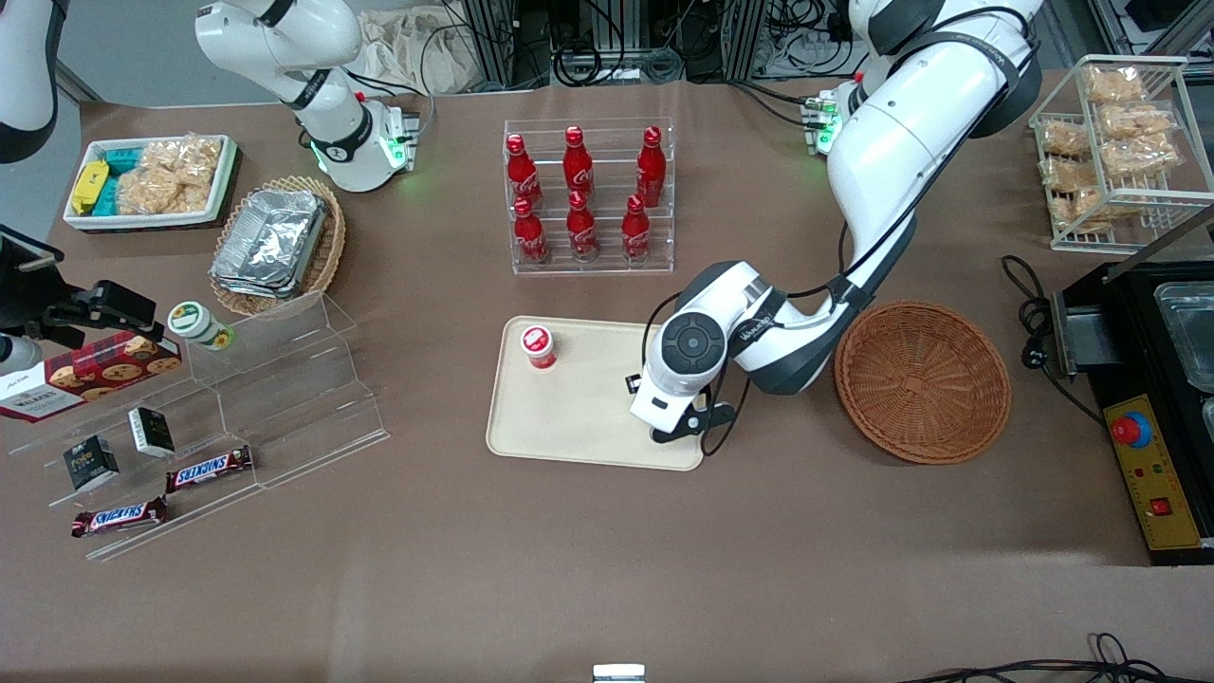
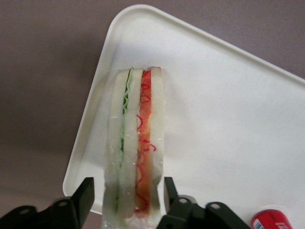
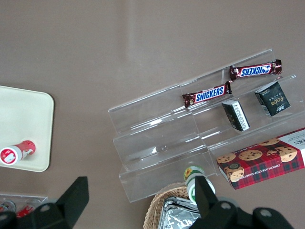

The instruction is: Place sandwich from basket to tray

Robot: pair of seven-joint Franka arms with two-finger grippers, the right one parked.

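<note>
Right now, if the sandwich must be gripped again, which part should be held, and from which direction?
Grip the sandwich across its two flat bread faces, coming from above. It stands on edge over the tray, layers upright, and the gripper fingers already flank those faces.

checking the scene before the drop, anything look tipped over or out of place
No: the green-lidded jar stands upright on the clear stepped shelf. The rest is fine too: the gripper holds the sandwich over the tray, and the basket sits upright.
</note>
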